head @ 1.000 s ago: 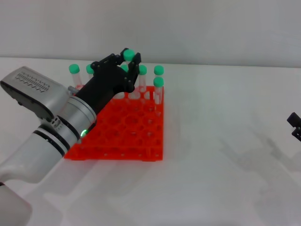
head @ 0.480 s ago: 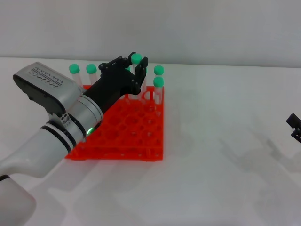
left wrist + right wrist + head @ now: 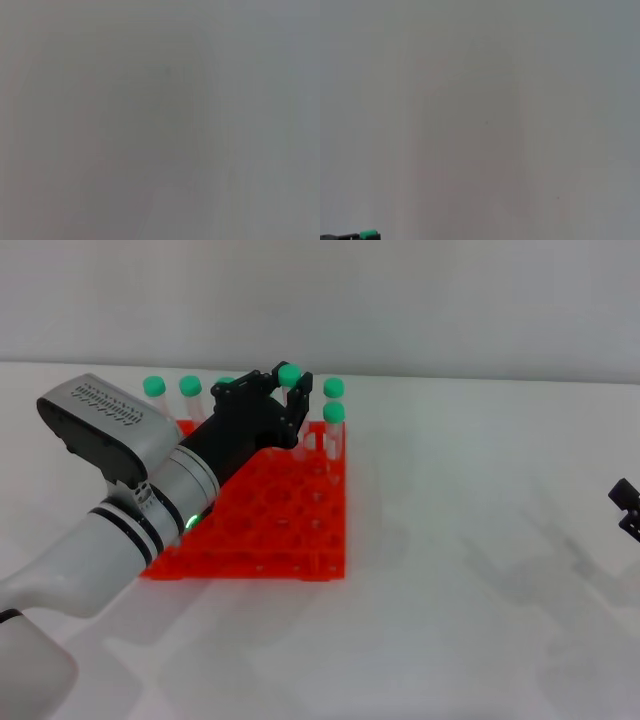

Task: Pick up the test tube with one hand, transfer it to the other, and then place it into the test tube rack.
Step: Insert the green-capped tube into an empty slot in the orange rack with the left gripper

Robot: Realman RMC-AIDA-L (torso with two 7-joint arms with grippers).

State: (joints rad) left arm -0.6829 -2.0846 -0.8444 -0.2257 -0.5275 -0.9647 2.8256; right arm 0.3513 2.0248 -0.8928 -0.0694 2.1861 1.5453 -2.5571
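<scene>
- Hovering over the far rows of the test tube rack (image 3: 262, 508), the left gripper (image 3: 283, 398) has its black fingers closed narrowly around the test tube (image 3: 290, 380), whose green cap pokes out above the fingertips.
- From where I stand the tube's lower end is hidden behind the fingers, so I can't tell whether its tip is lined up with a hole or already in one; if it is off, it could catch on the rack's top tier and tilt in the grip.
- Other green-capped tubes (image 3: 334, 427) stand just beside the gripper in the rack, so a sideways drift could knock one askew.
- Pushing down on a misaligned tip might shove the orange rack along the white table (image 3: 480, 540).
- Letting go too high would, I think, let the tube drop crooked.
- At the table's far right edge, well apart from the rack, only a bit of the right gripper (image 3: 627, 508) shows; I can't tell how its fingers stand.
</scene>
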